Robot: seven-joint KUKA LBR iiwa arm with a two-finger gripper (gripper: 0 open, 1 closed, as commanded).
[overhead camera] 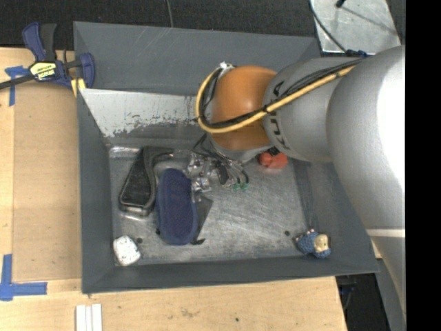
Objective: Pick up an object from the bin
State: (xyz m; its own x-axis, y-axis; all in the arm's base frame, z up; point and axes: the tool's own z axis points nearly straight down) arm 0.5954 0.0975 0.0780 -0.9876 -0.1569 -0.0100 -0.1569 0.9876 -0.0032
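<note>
Navy oblong padded pouch (173, 207), left-centre of grey metal bin (93, 205), is obj. nearest jaws; jaws sit low just beside its far right end. Jaw state: cannot tell. No obj. seen lifted; est. grasp + lift remain.

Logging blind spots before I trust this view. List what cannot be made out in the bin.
Camera view:
- Red thing at the back: mostly hidden under the arm; kind unclear.
- Green bit beside the gripper: too small to name.
- Blue-and-yellow figure, near right corner: too small to identify.
- White lump, near left corner: too small to name.
</note>
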